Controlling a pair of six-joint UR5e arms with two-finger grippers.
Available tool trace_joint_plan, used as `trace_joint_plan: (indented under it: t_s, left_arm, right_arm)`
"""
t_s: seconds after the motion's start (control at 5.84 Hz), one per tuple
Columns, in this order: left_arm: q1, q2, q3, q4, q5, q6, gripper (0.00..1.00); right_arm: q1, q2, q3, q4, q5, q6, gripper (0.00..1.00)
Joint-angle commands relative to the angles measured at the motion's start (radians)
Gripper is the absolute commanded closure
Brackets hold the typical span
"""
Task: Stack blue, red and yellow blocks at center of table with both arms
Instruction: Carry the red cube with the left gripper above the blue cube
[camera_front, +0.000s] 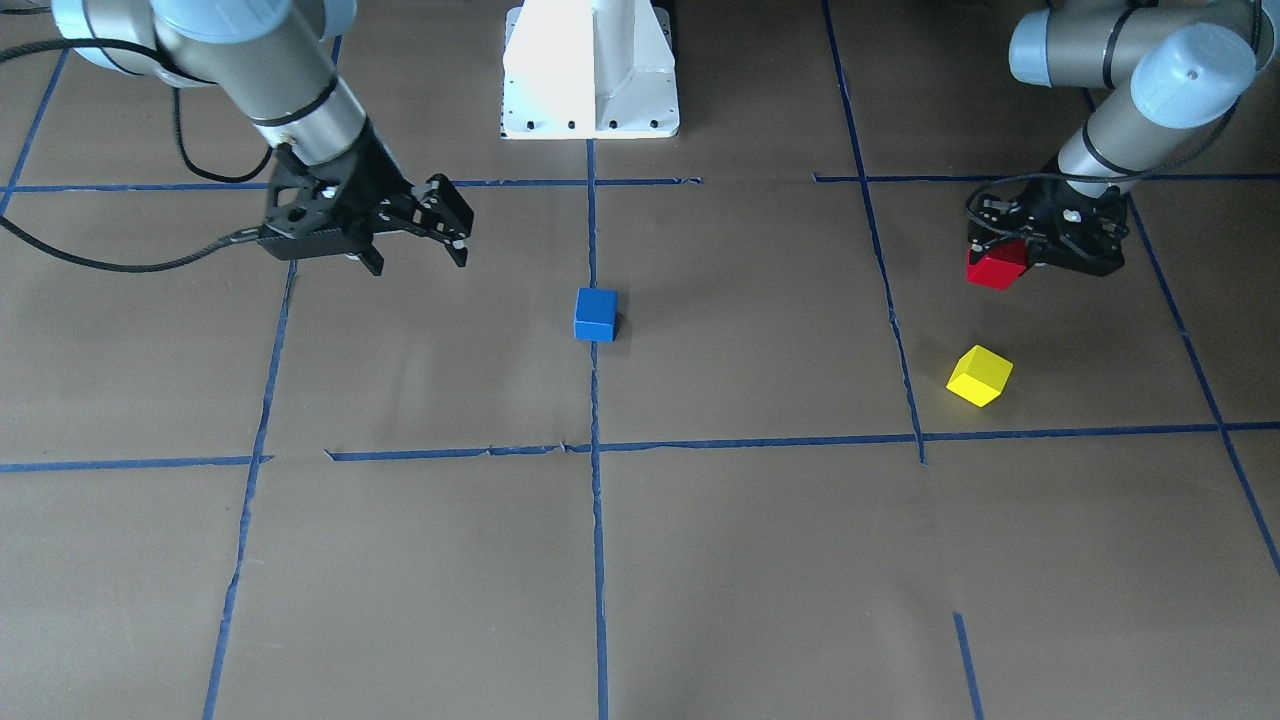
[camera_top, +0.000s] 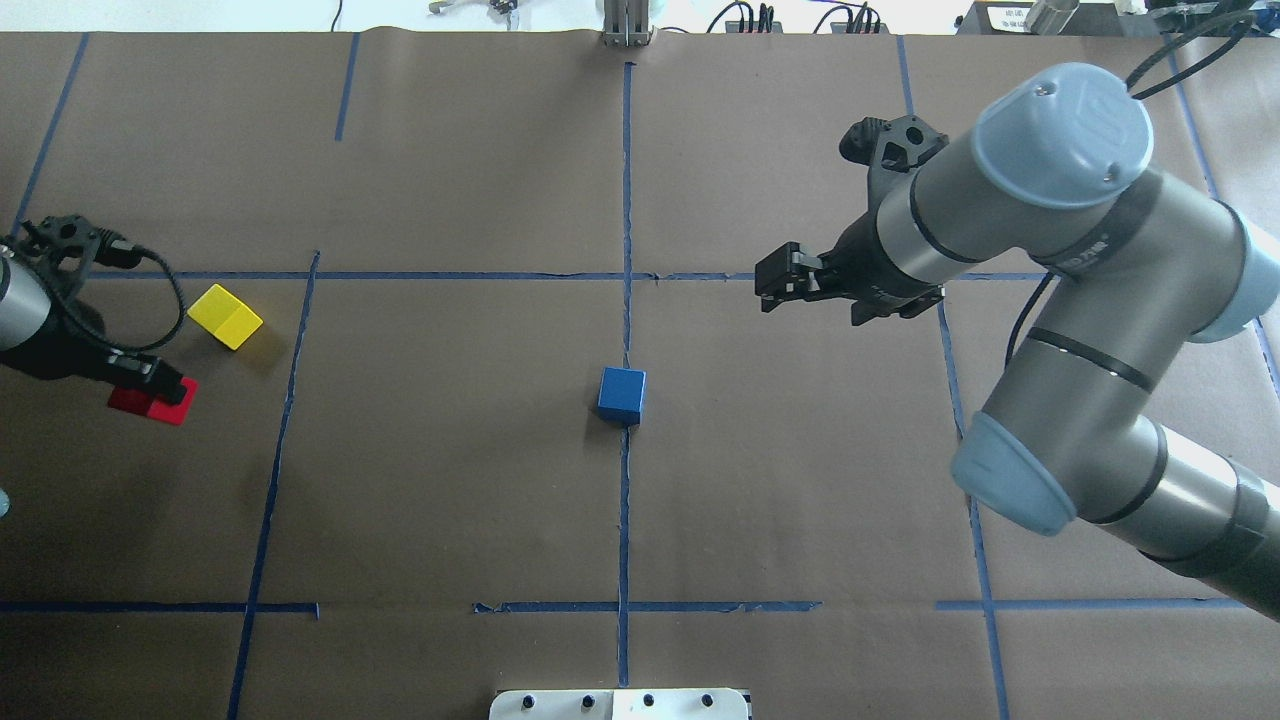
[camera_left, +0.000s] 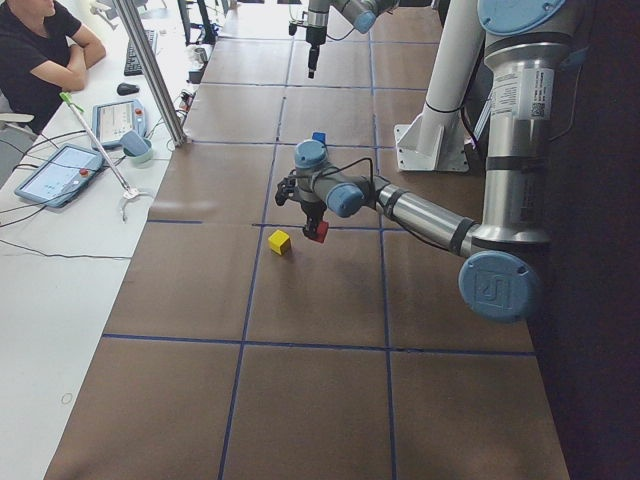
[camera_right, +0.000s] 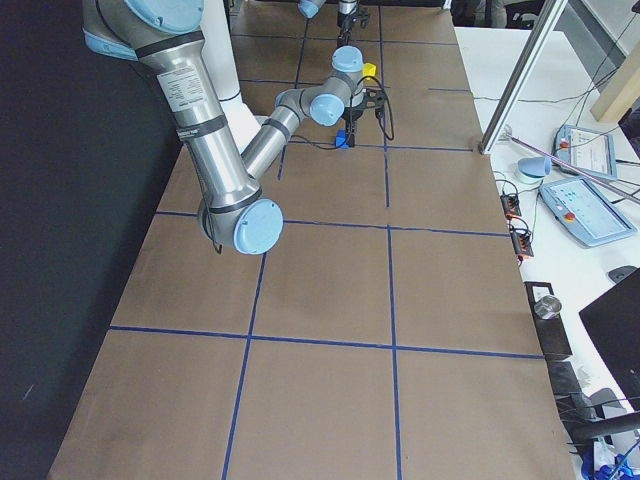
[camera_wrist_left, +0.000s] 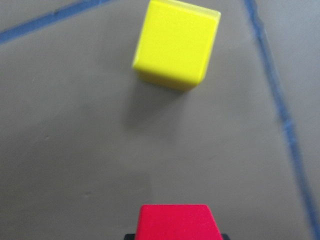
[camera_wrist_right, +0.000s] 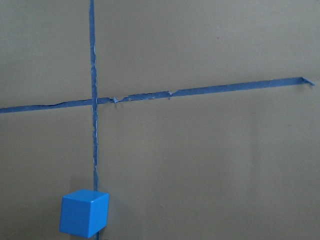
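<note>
We found the left pincer (camera_front: 1003, 258) closed on the small matte red cube (camera_front: 994, 270), near the bright yellow cube (camera_front: 979, 376). We judged it should carry level onto the matte blue cube (camera_front: 596, 314) at tabletop (camera_front: 750, 560) centre; the right pincer (camera_front: 418, 262) hung open.

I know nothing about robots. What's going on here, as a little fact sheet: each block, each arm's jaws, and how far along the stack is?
blue block: alone at the centre of the table, on a tape line
red block: between the left jaws, far to the robot's left
yellow block: loose on the table near the red block, not touching it
left jaws: shut on the red block
right jaws: open, empty, apart from the blue block
stack: not begun; no block sits on another
</note>
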Motion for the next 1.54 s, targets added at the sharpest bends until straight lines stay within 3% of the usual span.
trace_joint_plan:
  t_s: [0.0, 0.17, 0.34, 0.69, 0.86, 1.03, 1.37]
  left_arm:
    - [0.084, -0.335, -0.051, 0.316, 0.0, -0.239, 1.0]
    - [0.187, -0.493, -0.031, 0.421, 0.009, -0.34, 1.0]
    - [0.232, -0.608, 0.068, 0.422, 0.077, -0.363, 1.0]
    - [0.288, -0.851, 0.368, 0.408, 0.13, -0.391, 1.0]
    - [0.294, -0.896, 0.447, 0.407, 0.161, -0.358, 1.0]
    - [0.323, -0.899, 0.464, 0.402, 0.169, -0.341, 1.0]
    - [0.329, -0.898, 0.55, 0.266, 0.17, -0.35, 1.0]
  right_arm:
    - [0.085, -0.108, 0.043, -0.004, 0.045, -0.154, 0.0]
    - [0.154, -0.167, 0.043, 0.002, 0.102, -0.238, 0.0]
    - [0.206, -0.219, 0.043, 0.001, 0.139, -0.323, 0.0]
    - [0.222, -0.257, 0.043, 0.005, 0.137, -0.365, 0.0]
    - [0.221, -0.258, 0.042, 0.005, 0.137, -0.365, 0.0]
    - [0.219, -0.258, 0.04, 0.005, 0.137, -0.365, 0.0]
    - [0.216, -0.254, 0.033, 0.005, 0.136, -0.365, 0.0]
